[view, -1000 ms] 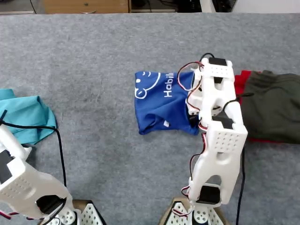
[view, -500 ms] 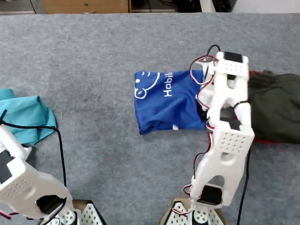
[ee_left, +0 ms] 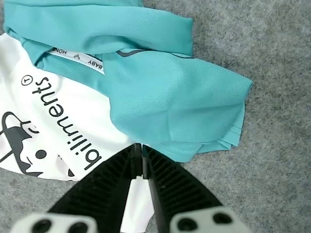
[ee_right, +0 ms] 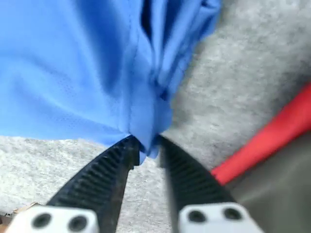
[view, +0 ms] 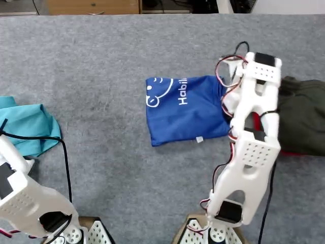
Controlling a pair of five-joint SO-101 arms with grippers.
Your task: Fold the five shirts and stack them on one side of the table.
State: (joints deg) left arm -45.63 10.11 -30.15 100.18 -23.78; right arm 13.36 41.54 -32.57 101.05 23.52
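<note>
I had the right pincer (ee_right: 146,145) opening on a bunched edge of the folded royal-blue jersey shirt with white lettering (view: 185,109). The cloth sat between its black ribbed fingers (ee_right: 99,182). The rest of that shirt lay flat on the grey felt-covered table (view: 101,66), spreading away beyond the tips. Just beside the pincer, on the side away from the blue shirt, ran a strip of a bright red cloth shirt (ee_right: 272,141). A dark olive-green crumpled shirt (view: 299,122) lay on top of it, and neither of them touched the fingers.

My left pincer (ee_left: 141,154) had its two black fingers pressed together, with nothing between them that I could make out. It hung over a white cotton shirt with black print (ee_left: 43,121). Just ahead of its tips lay the hem of a teal mesh-knit shirt (ee_left: 170,92), folded over and overlapping the white one. Bare grey felt showed to one side of the pincer.
</note>
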